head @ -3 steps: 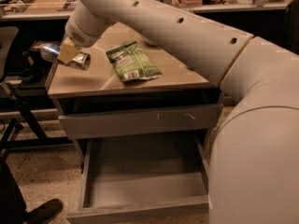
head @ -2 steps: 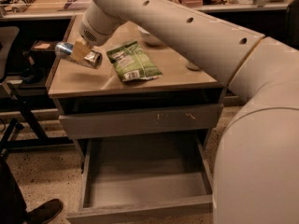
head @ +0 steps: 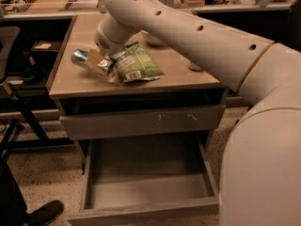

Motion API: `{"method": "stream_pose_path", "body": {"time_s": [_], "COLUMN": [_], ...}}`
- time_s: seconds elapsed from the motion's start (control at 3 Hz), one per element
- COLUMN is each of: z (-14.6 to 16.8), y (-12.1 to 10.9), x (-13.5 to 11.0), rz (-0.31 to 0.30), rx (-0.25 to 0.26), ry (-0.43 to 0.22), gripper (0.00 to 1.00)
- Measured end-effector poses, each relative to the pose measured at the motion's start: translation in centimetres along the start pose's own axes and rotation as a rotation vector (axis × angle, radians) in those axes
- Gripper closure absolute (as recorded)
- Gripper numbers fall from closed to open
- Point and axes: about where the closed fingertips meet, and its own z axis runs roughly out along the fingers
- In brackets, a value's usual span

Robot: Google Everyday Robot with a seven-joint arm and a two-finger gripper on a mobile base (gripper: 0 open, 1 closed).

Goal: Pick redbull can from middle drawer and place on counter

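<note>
tool (head: 98, 63) grips the redbull can (head: 80, 57) over the counter (head: 188, 79), just beside a green bag (head: 135, 62).

Speckled floor (head: 51, 173) – black chair frame (head: 29, 121) at left, cluttered bench (head: 51, 6) along back – dim warm light, shoe (head: 44, 213) btm-left.

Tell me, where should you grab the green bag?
The bag lies flat on the counter, so pinch a thin edge, probably the right one, coming from the right. Its left side is crowded by the gripper, which holds the can there.
</note>
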Motion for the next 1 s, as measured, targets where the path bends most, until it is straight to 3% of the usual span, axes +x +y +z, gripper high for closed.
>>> {"method": "stream_pose_path", "body": {"time_s": [0.67, 1.0], "z": [3.2, 3.2], "y": [2.5, 2.6], "x": [0.9, 0.9], "rz": [0.013, 0.013], "rx": [-0.058, -0.06], "ry": [-0.018, -0.019], "gripper": [1.0, 0.84]}}
